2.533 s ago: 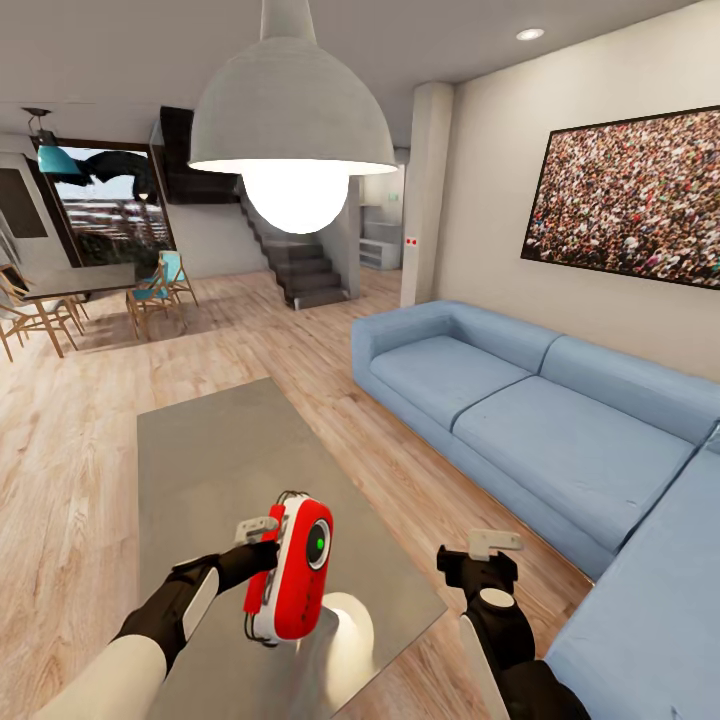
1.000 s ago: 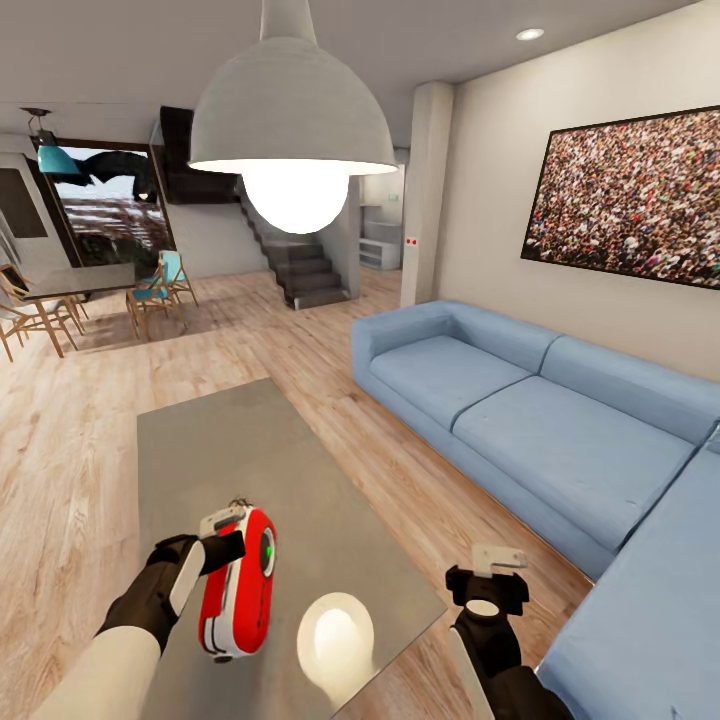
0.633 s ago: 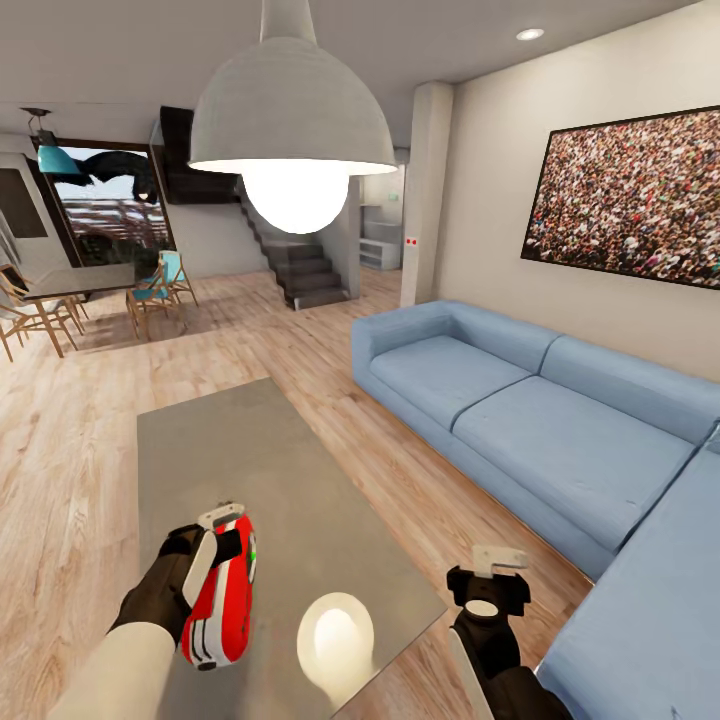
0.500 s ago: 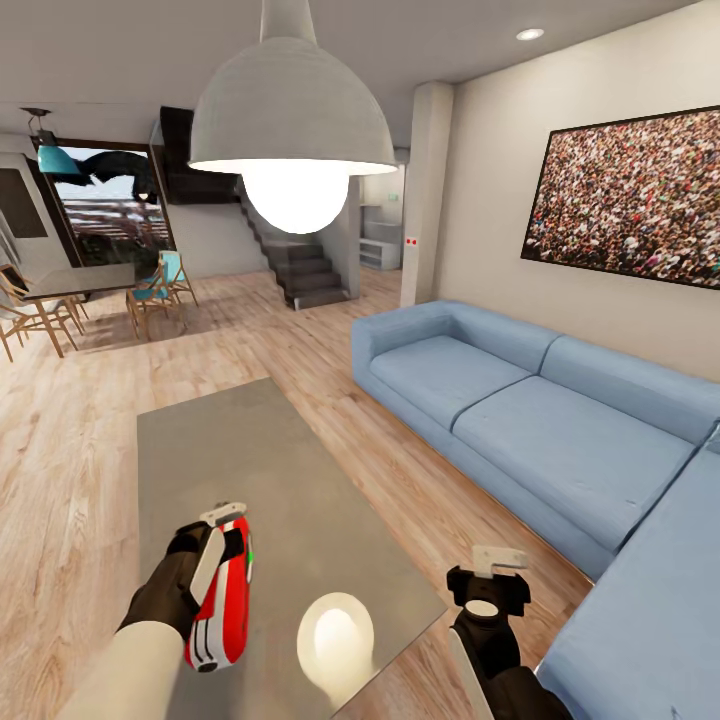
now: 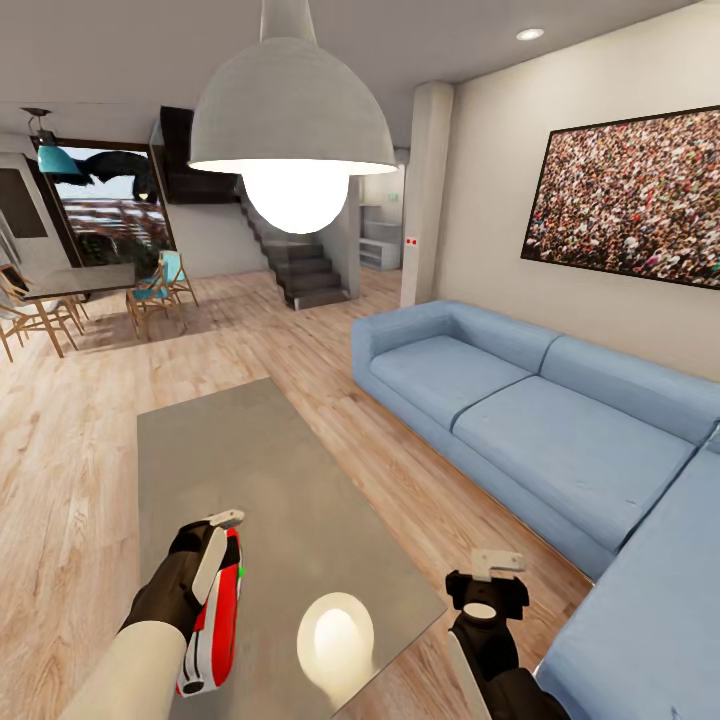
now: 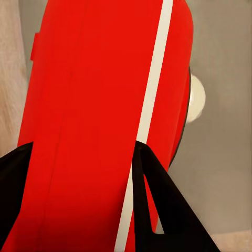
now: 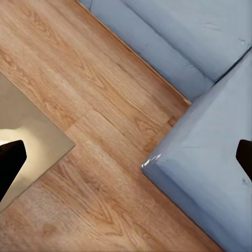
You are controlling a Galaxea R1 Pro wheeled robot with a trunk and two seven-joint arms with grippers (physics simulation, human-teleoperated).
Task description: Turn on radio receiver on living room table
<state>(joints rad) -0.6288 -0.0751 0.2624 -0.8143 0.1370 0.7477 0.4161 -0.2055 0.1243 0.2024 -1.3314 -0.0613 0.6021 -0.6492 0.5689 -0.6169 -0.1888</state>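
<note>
Radio (image 5: pixel 215 620) is in the left gripper (image 5: pixel 215 560), which squeezes it from both sides, low over the near end of the grey table (image 5: pixel 250 470). A small green light shows on its dial, so it looks switched on, and the job seems nearly done. What is left is to set it down. The right gripper (image 5: pixel 487 592) hangs over the floor (image 7: pixel 105 147) by the blue sofa (image 5: pixel 540 420), wide apart, holding nothing.
</note>
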